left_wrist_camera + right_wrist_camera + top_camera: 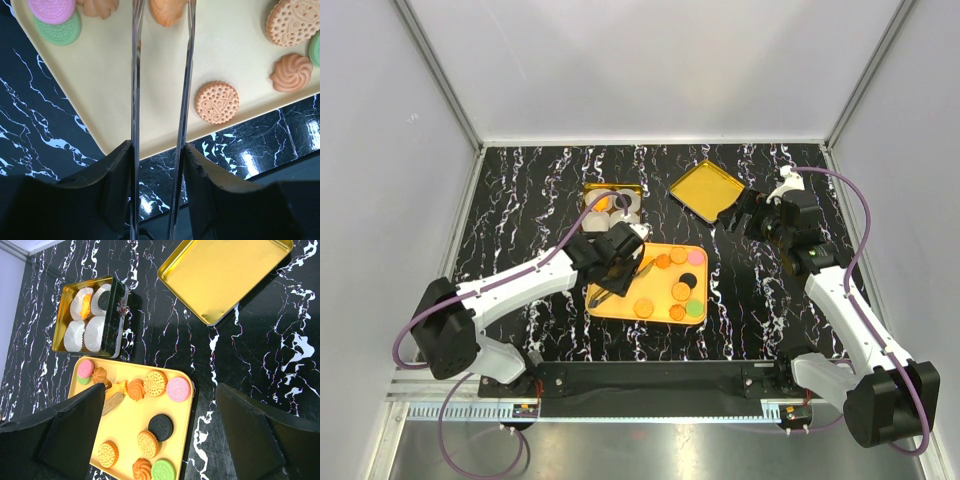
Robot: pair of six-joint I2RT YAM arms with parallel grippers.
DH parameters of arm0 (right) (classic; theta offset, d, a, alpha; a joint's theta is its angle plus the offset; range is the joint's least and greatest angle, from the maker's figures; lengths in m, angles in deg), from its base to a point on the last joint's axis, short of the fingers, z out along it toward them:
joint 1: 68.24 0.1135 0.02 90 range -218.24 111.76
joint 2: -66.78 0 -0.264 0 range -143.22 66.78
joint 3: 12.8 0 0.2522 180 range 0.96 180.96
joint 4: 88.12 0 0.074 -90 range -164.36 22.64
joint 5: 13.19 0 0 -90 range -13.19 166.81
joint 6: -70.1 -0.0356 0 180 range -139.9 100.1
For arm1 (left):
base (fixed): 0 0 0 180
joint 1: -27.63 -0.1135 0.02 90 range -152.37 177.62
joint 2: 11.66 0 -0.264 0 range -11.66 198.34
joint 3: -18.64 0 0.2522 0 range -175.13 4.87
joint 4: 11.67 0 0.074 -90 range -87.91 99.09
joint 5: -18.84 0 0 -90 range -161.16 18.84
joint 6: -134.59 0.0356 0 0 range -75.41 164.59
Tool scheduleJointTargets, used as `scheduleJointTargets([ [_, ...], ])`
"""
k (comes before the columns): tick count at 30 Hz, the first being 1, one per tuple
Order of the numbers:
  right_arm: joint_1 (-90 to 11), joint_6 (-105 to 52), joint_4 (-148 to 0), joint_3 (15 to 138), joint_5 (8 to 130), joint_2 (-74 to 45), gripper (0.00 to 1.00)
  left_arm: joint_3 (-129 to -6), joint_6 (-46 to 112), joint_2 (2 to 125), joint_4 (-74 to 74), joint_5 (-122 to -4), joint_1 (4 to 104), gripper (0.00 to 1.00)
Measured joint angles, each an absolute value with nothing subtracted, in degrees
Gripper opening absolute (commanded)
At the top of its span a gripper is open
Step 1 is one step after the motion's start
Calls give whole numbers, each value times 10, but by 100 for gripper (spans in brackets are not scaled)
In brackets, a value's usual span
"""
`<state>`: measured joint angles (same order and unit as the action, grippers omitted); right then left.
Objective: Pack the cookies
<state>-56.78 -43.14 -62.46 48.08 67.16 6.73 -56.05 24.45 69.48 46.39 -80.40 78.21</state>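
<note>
Several cookies lie on a yellow tray (pixel 620 305): a pink one (pixel 178 389), a black one (pixel 160 427), a green one (pixel 163 471) and tan ones (pixel 216 102). My left gripper (pixel 159 155) (pixel 620 250) is over the tray's left part, shut on metal tongs (pixel 135 75). The tong blades reach either side of an orange cookie (pixel 167 10); their tip (pixel 112 402) shows by a star cookie (pixel 120 388). My right gripper (pixel 745 215) (pixel 165 440) hangs open and empty, high over the table right of the tray.
A gold tin (pixel 62 315) with white paper cups (pixel 95 332) stands behind the tray; one cup holds an orange cookie (pixel 86 302), another a dark one (pixel 103 299). Its gold lid (pixel 225 275) lies upturned at the back right. Black marble table (pixel 760 300) all round.
</note>
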Motion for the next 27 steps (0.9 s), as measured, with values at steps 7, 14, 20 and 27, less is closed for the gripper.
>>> scheduleJointTargets([
  [7, -568, -431, -624, 481, 672, 67, 100, -561, 247, 694, 466, -805, 782, 40],
  [14, -568, -431, -624, 481, 672, 67, 100, -584, 248, 668, 497, -811, 782, 40],
  [20, -568, -431, -624, 481, 672, 67, 100, -606, 249, 641, 514, -811, 782, 40],
  [27, -568, -430, -624, 481, 671, 67, 100, -638, 251, 623, 532, -814, 770, 40],
])
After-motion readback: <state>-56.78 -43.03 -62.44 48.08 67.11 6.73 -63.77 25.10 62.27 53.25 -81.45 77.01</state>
